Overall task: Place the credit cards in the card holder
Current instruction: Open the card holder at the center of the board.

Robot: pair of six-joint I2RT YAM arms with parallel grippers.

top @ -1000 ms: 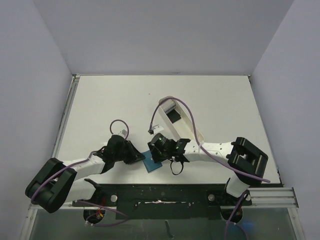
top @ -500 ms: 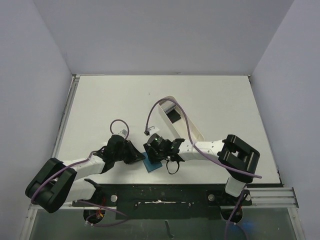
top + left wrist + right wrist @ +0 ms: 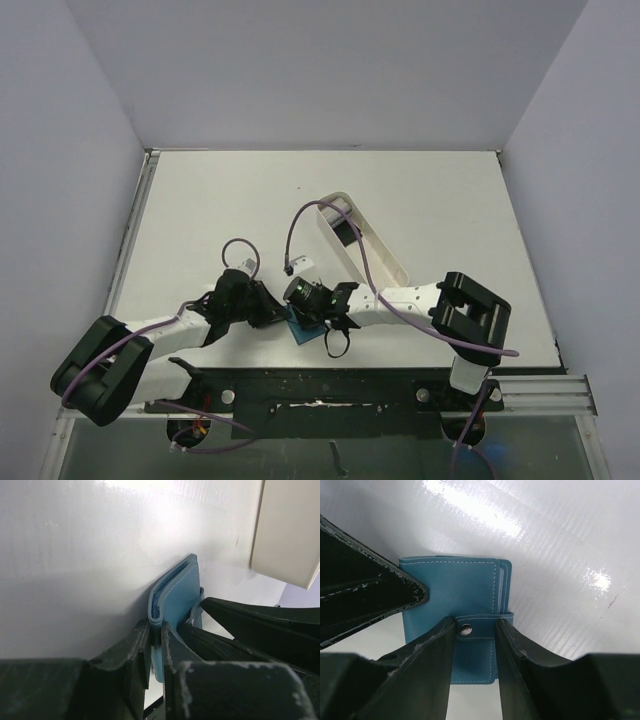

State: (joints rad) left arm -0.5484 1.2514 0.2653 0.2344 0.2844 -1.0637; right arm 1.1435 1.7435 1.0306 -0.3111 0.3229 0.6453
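Observation:
The card holder, a teal folded wallet, lies on the white table near the front edge. Its strap with the snap stud is wrapped over the closed flap. My left gripper is shut on the wallet's folded edge. My right gripper hovers over the strap, jaws partly apart, one finger on each side of the stud. In the top view both grippers meet over the wallet, left gripper and right gripper. A black credit card lies in the tray.
A long white rectangular tray stands behind the right arm, slanting from the middle of the table toward the right; its side shows in the left wrist view. Purple cables loop over both wrists. The table's front rail runs just in front of the wallet.
The right arm has shifted slightly left and lowered its gripper a little over the wallet's strap, and its jaws have narrowed. The left gripper has kept its hold and place.

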